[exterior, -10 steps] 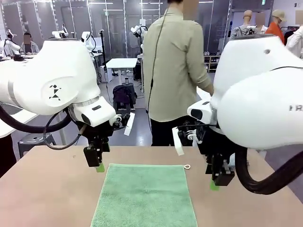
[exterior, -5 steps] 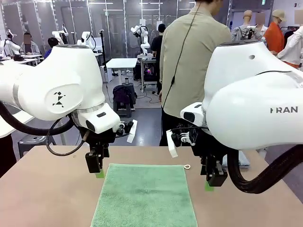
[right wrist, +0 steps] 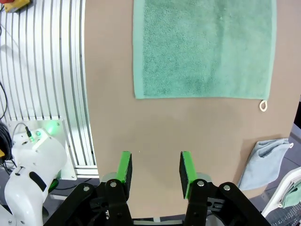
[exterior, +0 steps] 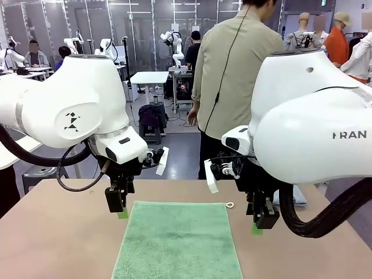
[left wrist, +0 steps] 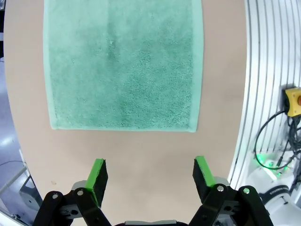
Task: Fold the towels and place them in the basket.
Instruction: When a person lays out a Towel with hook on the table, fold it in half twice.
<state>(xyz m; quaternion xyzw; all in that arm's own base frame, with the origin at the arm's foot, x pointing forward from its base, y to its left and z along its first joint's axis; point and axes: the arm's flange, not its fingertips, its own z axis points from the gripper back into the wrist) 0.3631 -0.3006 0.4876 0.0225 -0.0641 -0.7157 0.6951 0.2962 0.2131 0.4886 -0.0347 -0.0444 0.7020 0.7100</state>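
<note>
Person point(exterior: 238, 75) stepped rightward; right claw point(exterior: 256, 228) edged toward the towel point(exterior: 177, 244).

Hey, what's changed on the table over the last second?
Both arms moved only a little: the left end effector dipped slightly beside the mint green towel, and the right end effector edged closer to it. The person stepped toward the robot's right. The towel stayed flat and unfolded, both end effectors open and empty.

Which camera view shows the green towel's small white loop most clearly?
The right wrist view: the white loop lies clear on the bare table at the mint green towel's corner. The front view shows it small, at the towel's far right corner. The left wrist view shows two plain corners of the towel.
</note>
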